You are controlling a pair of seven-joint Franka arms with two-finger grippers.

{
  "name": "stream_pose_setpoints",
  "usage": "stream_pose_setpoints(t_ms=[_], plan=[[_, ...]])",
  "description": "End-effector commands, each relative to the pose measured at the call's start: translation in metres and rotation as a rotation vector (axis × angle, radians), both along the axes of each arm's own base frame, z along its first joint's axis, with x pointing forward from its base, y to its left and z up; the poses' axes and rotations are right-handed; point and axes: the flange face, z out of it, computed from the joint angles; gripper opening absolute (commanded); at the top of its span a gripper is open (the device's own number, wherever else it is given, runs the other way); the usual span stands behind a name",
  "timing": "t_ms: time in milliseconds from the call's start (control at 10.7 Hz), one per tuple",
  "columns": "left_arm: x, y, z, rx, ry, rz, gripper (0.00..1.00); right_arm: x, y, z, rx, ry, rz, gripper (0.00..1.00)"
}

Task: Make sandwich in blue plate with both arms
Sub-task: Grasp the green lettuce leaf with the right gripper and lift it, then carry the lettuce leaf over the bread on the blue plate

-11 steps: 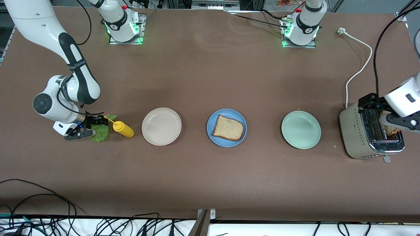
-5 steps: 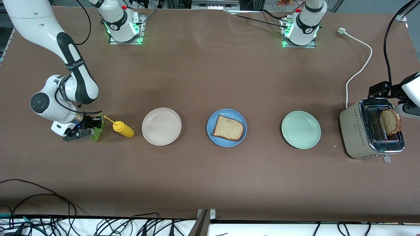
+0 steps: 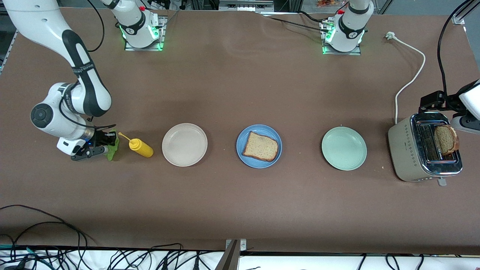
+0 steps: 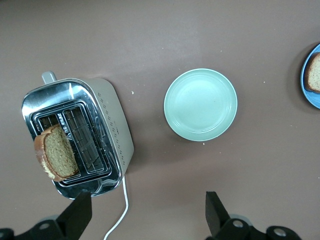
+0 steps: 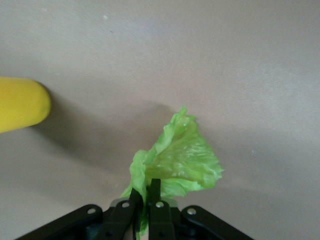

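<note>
One brown bread slice (image 3: 261,146) lies on the blue plate (image 3: 262,128) at mid-table. A second slice (image 3: 446,140) stands half out of the toaster's slot and also shows in the left wrist view (image 4: 57,152). My right gripper (image 3: 102,146) is shut on a crinkled green lettuce leaf (image 3: 112,145) and holds it just above the table beside the mustard bottle. The right wrist view shows the leaf (image 5: 182,162) pinched in that gripper (image 5: 147,186). My left gripper (image 4: 148,219) is open and empty, high over the table beside the toaster.
A yellow mustard bottle (image 3: 140,147) lies between the lettuce and the beige plate (image 3: 184,144). A pale green plate (image 3: 344,148) sits between the blue plate and the toaster (image 3: 407,153). The toaster's white cable (image 3: 410,78) runs toward the robots' bases.
My left gripper stayed open high over the table and shifted only a little. My right gripper closed on the lettuce, bunched it up and lifted it slightly off the table.
</note>
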Motion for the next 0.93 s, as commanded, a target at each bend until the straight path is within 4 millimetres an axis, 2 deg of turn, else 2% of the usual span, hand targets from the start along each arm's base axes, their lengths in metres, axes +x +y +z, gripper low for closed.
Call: stream_pose_setpoints(t_ms=[0,186,279,465,652,745,838], plan=[[-0.006,-0.001,0.004,-0.017,0.003,-0.001,1.00,-0.006,0.005,0.060,0.028,0.002,0.014,0.00],[-0.006,-0.002,0.004,-0.025,0.003,0.000,1.00,-0.007,0.012,0.093,0.036,0.014,0.026,0.00],[-0.006,-0.002,0.004,-0.025,0.003,0.000,1.00,-0.006,0.016,0.117,0.041,0.033,0.032,0.00],[-0.006,-0.002,0.004,-0.025,0.005,0.000,1.00,0.002,0.029,0.152,0.047,0.079,0.005,0.00],[-0.006,-0.002,0.004,-0.025,0.003,0.000,1.00,0.005,0.065,0.180,0.034,0.113,-0.044,0.00],[-0.006,-0.002,0.004,-0.025,0.005,0.000,1.00,0.007,0.100,0.191,0.025,0.141,-0.046,0.00],[-0.007,-0.002,0.002,-0.025,0.008,-0.001,1.00,0.008,0.126,0.197,0.010,0.147,-0.087,0.00]])
